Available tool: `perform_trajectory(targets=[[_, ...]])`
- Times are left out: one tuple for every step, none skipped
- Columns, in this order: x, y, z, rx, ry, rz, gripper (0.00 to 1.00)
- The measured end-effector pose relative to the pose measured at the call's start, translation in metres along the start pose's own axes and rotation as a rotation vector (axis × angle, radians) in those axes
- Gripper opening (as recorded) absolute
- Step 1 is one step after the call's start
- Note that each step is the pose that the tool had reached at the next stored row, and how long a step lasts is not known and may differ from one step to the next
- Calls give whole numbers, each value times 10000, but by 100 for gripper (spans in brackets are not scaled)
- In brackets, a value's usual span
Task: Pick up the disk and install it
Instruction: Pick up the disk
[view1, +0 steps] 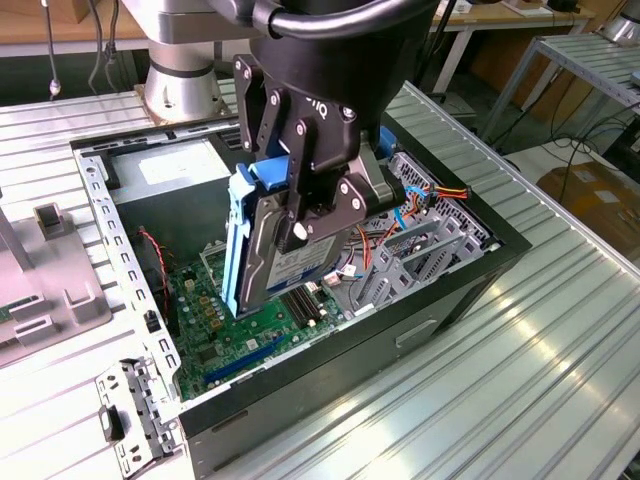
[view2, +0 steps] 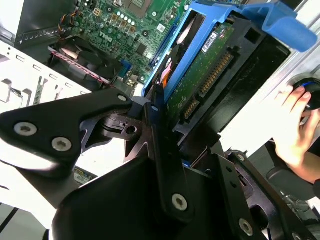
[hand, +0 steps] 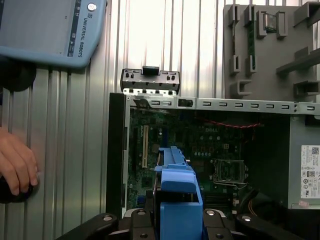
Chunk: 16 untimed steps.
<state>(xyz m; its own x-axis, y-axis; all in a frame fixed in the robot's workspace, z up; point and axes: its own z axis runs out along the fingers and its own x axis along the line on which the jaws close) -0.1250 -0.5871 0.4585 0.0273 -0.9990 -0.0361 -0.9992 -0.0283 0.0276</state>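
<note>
1. The gripper (view1: 292, 215) is clamped tight on the disk (view1: 272, 258), holding it on edge and a bit tilted.
2. The disk hangs over the open computer case (view1: 400, 345), above its green motherboard (view1: 215, 310).
3. Also inside the case: a grey power supply (view1: 175, 165) and coloured cables (view1: 435, 192).

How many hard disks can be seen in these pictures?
1. The disk is held by the gripper above the open computer case; others may hide inside.
</note>
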Motion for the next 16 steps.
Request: perform_trajectory(targets=[[0, -5, 0, 0, 0, 0, 36], [0, -14, 0, 0, 0, 0, 36], [1, -21, 0, 0, 1, 0, 36], [1, -27, 0, 0, 1, 0, 36], [1, -41, 0, 0, 0, 0, 36], [2, -53, 0, 0, 0, 0, 36], [2, -65, 0, 0, 0, 0, 36], [2, -71, 0, 0, 0, 0, 36], [2, -83, 0, 0, 0, 0, 36], [3, -95, 0, 0, 0, 0, 36], [3, -103, 0, 0, 1, 0, 36], [3, -114, 0, -1, 1, 0, 36], [4, -120, 0, 0, 1, 0, 36], [4, -136, 0, 0, 1, 0, 36], [4, -151, 0, -1, 1, 0, 36], [5, -167, 0, 0, 1, 0, 36]])
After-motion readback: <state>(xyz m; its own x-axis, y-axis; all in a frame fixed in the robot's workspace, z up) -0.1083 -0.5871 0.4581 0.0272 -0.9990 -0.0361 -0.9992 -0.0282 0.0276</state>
